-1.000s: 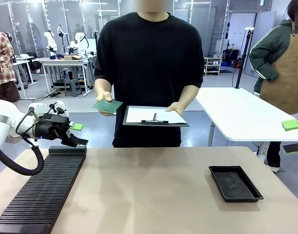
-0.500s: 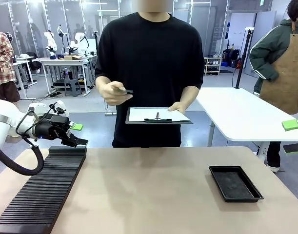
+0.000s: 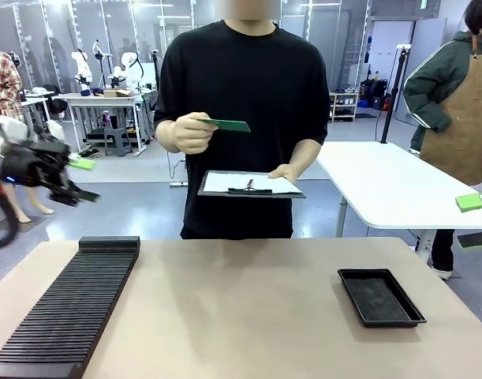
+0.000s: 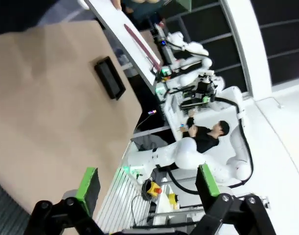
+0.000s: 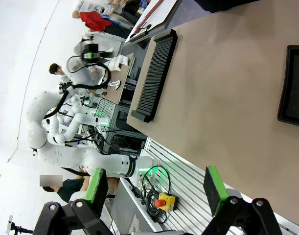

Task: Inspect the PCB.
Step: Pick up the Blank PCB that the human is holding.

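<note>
Two claws: both spread wide, nothing between the green pads. The left gripper [image 3: 84, 180] hangs at nine o'clock in the front view, blurred and off the table's edge. The right gripper [image 5: 154, 188] looks down its bare fingers at the tabletop.
Why held so: jaws stand ready to receive, I judge, and both are kept back to leave the person room.
Rack: ribbed black rack [image 3: 67, 308] at eight o'clock on the table [image 3: 241, 316], nearest the left claw. Its slots probably suit thin boards stood on edge.
Tray: black tray [image 3: 380, 296] at four o'clock, on the right arm's side. It may be a drop-off spot.
PCB: at eleven o'clock, pinched by one end in the person's hand [image 3: 184, 133]. The PCB [image 3: 226, 125] sits at chest height, nearly level, well apart from both claws. Raised that way, I judge, to sight along its face.
Clipboard: clipboard [image 3: 250, 184] at twelve o'clock, level in the other hand [image 3: 288, 172], paper up, just below the board. Likely for noting the result.
Stage: inspection lies with the person.
</note>
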Available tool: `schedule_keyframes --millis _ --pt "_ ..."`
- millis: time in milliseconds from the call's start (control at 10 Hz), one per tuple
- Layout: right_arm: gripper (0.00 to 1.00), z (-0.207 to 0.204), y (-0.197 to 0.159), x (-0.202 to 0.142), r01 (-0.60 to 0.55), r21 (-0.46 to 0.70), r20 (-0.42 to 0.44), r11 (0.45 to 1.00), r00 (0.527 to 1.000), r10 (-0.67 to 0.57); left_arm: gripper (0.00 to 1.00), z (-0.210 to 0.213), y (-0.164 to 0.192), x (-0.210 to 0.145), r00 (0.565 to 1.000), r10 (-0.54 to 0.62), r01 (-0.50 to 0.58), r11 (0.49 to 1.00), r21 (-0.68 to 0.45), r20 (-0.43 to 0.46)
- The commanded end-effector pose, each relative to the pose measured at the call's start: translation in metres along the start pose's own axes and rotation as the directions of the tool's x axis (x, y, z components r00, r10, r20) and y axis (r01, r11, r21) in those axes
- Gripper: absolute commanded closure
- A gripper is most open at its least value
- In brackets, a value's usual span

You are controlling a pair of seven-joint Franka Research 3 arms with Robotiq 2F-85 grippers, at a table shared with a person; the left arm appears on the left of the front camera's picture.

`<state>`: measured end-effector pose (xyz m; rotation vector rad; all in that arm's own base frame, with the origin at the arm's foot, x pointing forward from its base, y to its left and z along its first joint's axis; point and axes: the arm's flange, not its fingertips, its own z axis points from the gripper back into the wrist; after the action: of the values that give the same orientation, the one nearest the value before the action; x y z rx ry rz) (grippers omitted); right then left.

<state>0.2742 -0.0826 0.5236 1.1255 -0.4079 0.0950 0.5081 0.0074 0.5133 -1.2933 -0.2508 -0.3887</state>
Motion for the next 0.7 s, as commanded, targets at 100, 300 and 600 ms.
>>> schedule_keyframes --millis 100,300,600 --pt "0.0 0.0 -0.001 0.001 -0.019 0.015 0.006 1.0 1.0 0.019 0.0 0.034 -0.07 -0.039 0.993 -0.056 0.072 0.984 0.163 -0.103" --pt "0.0 0.0 -0.001 0.001 -0.019 0.015 0.006 1.0 1.0 0.019 0.0 0.056 -0.097 -0.072 0.988 -0.095 0.128 0.945 0.3 -0.122" --pt "0.0 0.0 -0.001 0.001 -0.019 0.015 0.006 1.0 1.0 0.019 0.0 0.071 -0.125 -0.119 0.995 -0.095 0.104 0.938 0.329 -0.043"
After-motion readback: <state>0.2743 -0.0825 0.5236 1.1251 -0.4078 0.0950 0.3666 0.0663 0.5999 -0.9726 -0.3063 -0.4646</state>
